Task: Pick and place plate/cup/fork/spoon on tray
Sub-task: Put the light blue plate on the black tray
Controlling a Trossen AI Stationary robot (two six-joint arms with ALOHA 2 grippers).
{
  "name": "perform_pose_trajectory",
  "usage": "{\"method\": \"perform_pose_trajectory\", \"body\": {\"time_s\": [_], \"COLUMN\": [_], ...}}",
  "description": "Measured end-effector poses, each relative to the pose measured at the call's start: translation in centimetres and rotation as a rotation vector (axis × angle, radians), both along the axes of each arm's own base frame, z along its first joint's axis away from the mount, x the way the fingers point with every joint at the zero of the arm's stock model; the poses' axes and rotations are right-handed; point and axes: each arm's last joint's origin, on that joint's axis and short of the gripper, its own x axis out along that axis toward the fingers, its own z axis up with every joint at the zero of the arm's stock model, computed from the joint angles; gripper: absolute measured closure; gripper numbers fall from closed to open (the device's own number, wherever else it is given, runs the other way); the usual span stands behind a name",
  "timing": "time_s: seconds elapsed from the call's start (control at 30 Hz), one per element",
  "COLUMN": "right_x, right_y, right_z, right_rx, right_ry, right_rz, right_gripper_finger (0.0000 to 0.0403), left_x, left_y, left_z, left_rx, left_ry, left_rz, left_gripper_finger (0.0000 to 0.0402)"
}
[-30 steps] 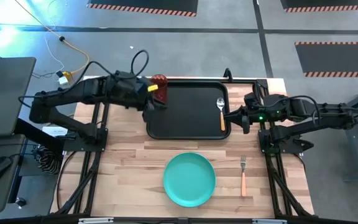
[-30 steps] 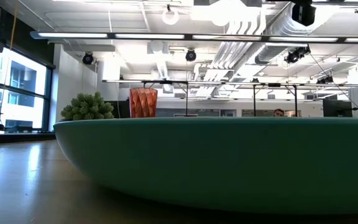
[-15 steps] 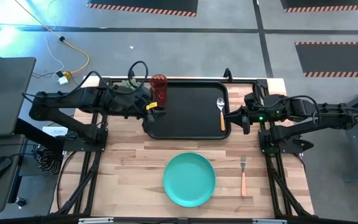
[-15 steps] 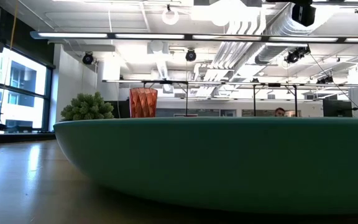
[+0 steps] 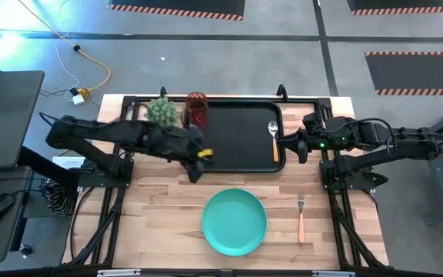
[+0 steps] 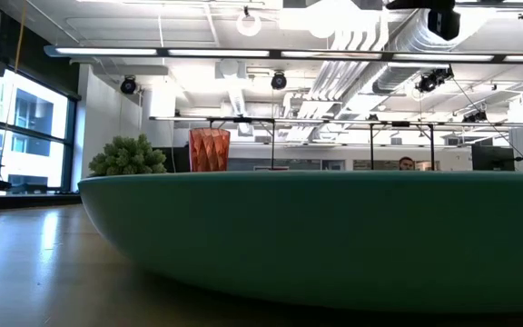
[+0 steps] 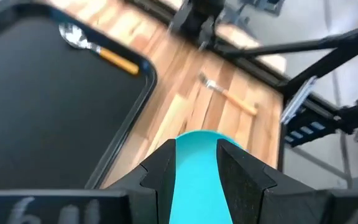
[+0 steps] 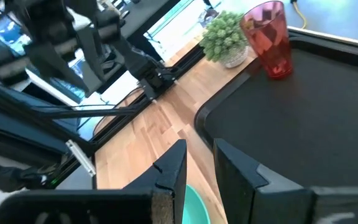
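High view: the tray (image 5: pixel 237 158) lies at the far middle of the wooden table (image 5: pixel 152 223). The red cup (image 5: pixel 197 108) stands upright in the tray's far left corner, and the spoon (image 5: pixel 274 140) lies along the tray's right side, bowl toward the far edge. Just left of the cup, outside the tray, sits a small green spiky plant (image 5: pixel 161 111). The teal plate (image 5: pixel 234 221) rests on the table near the front edge, apart from the tray. The fork (image 5: pixel 301 215) lies on the wood to the plate's right, tines pointing far.

The left gripper (image 5: pixel 197 163) reaches over the tray's near left corner. Its wrist picture shows the two dark fingers (image 7: pixel 157 177) spread with nothing between them, the plate showing through the gap. The right gripper (image 5: pixel 289 145) waits at the tray's right edge, beside the spoon's handle; its fingers (image 8: pixel 173 171) stand slightly apart and hold nothing.

In the low view the plate's rim fills the foreground, with the cup and plant behind it.
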Motion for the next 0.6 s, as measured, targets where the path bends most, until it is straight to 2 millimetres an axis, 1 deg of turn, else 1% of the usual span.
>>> {"method": "perform_pose_trajectory", "body": {"time_s": [0.13, 0.27, 0.47, 0.6], "right_x": [0.0, -0.1, -0.2, -0.3], "right_y": [0.0, 0.0, 0.0, 0.0], "right_z": [-0.1, -0.2, -0.5, -0.8], "right_rx": [-0.004, -0.004, -0.006, -0.004], "right_ry": [0.006, 0.019, 0.057, 0.085], "right_rz": [-0.012, -0.012, -0.013, -0.014], "right_gripper_finger": [0.0331, 0.0331, 0.0331, 0.0331], "left_x": [1.9, 3.5, 5.3, 6.2], "left_y": [-0.3, -0.6, -0.9, -1.0], "left_z": [-2.0, -4.2, -6.9, -8.4], "left_rx": [-0.037, -0.027, -0.041, -0.030], "left_ry": [0.068, 0.149, 0.236, 0.274], "left_rz": [0.039, 0.046, 0.079, 0.093], "left_gripper_finger": [0.0296, 0.0296, 0.0296, 0.0296]}}
